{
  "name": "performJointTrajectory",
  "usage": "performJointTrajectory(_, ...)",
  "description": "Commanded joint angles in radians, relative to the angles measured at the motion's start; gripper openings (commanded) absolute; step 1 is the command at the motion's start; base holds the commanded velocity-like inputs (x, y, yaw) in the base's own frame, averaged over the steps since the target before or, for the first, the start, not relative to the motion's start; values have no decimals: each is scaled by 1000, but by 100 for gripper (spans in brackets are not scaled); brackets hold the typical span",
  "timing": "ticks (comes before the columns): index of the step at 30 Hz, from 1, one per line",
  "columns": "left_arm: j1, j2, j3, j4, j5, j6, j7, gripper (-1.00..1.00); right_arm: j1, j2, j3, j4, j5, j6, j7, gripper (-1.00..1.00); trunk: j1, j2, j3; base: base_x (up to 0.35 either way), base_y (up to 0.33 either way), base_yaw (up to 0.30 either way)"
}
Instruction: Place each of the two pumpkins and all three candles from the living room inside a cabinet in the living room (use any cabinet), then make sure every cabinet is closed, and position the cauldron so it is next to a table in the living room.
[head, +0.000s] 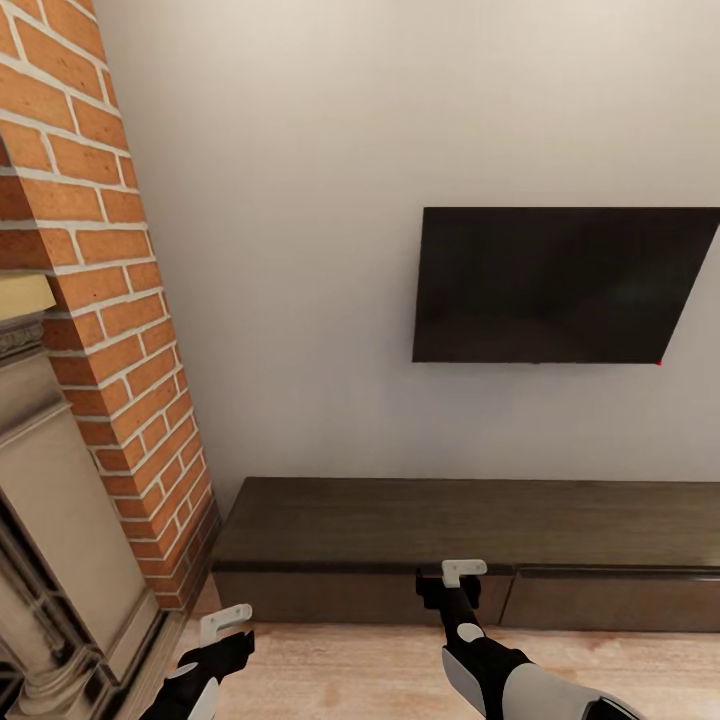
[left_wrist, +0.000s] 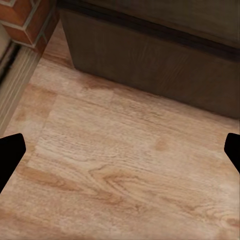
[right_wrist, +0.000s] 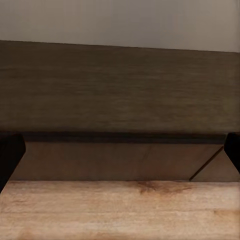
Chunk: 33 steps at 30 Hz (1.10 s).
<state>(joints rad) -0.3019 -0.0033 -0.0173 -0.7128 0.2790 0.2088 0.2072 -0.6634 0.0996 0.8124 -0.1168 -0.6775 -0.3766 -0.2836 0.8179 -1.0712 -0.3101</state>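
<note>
The cabinet (head: 400, 520) is a long, low dark-brown unit against the white wall, and its drawer fronts look shut. My right gripper (head: 463, 572) hovers just in front of the cabinet's front face, near the seam between two drawers. In the right wrist view the gripper (right_wrist: 120, 152) is open and empty, facing the cabinet (right_wrist: 120, 90). My left gripper (head: 225, 622) hangs lower over the wooden floor, near the cabinet's left end. In the left wrist view it (left_wrist: 120, 152) is open and empty, with the cabinet (left_wrist: 165, 65) ahead. The pumpkins, candles, cauldron and table are out of view.
A black television (head: 560, 285) hangs on the wall above the cabinet. A brick chimney column (head: 110, 300) with a stone-coloured fireplace surround (head: 60, 520) stands close on the left. Light wooden floor (left_wrist: 120, 165) lies between me and the cabinet.
</note>
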Motion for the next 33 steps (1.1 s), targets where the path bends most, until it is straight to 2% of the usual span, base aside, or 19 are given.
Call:
performJointTrajectory(1,0,0,-1,-2,9,5,6,100,-1,0,9,0,-7,-2,-5,100,0,-1,-1,0,0,0)
performJointTrajectory(5,0,0,0,-2,10,6,5,100,-1,0,8,0,-7,-2,-5,100,0,-1,-1,0,0,0)
performJointTrajectory(33,0,2,3,-2,9,7,4,100,-1,0,7,-2,-20,-5,-12,100,107,-197,-89,0,0,0)
